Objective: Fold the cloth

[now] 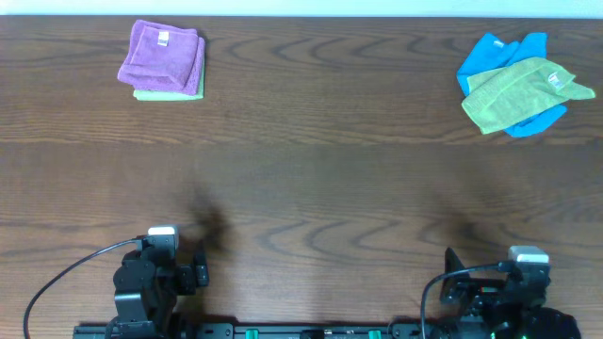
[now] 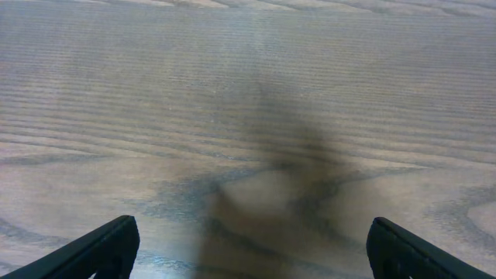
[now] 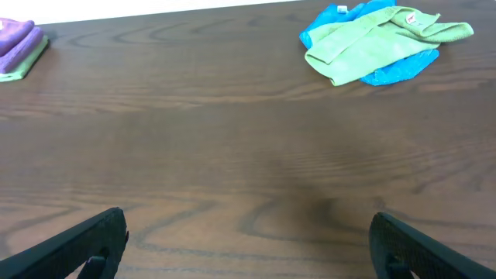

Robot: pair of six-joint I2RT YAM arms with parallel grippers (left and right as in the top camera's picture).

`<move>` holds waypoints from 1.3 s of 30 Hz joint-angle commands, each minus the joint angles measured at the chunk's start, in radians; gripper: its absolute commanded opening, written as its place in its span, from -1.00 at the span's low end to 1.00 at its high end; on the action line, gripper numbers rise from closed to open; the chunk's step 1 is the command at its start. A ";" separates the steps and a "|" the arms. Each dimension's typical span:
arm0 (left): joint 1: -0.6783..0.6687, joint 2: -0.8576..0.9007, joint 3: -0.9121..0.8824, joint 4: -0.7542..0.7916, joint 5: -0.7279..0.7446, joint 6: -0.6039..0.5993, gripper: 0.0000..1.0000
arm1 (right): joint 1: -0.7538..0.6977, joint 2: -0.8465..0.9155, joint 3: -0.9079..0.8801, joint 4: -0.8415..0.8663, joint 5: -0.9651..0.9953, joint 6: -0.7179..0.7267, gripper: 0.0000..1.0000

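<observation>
The cloth [image 1: 523, 92] is a lime-green towel with a small white tag, lying crumpled at the table's far right on top of a bright blue cloth [image 1: 497, 52]. The right wrist view shows the cloth [image 3: 364, 50] far ahead, to the upper right. My left gripper [image 1: 174, 259] rests at the near left edge, open [image 2: 253, 232], with only bare wood between its fingers. At the near right edge my right gripper [image 1: 490, 273] is also open [image 3: 248, 225] and holds nothing. Both are far from the cloth.
A folded purple cloth [image 1: 162, 52] lies on a folded green one [image 1: 168, 94] at the far left, also seen at the left edge of the right wrist view as the purple cloth [image 3: 17, 37]. The dark wood table [image 1: 301, 188] spans the view.
</observation>
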 commanded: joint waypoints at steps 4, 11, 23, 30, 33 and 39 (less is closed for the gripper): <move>0.005 -0.008 -0.011 -0.056 -0.003 -0.001 0.90 | -0.009 -0.003 -0.001 0.000 0.011 -0.011 0.99; 0.005 -0.008 -0.011 -0.056 -0.003 -0.001 0.90 | -0.009 -0.003 -0.001 0.000 0.011 -0.011 0.98; 0.005 -0.008 -0.011 -0.056 -0.003 -0.001 0.90 | -0.009 -0.003 -0.001 0.000 0.011 -0.011 0.99; 0.005 -0.008 -0.011 -0.056 -0.003 -0.001 0.90 | -0.009 0.013 -0.003 0.164 -0.164 0.039 0.98; 0.005 -0.008 -0.011 -0.056 -0.003 -0.001 0.90 | -0.009 0.085 -0.003 0.285 -0.301 0.125 0.98; 0.005 -0.008 -0.011 -0.056 -0.003 -0.001 0.91 | -0.009 0.433 0.016 0.470 -0.394 0.124 0.98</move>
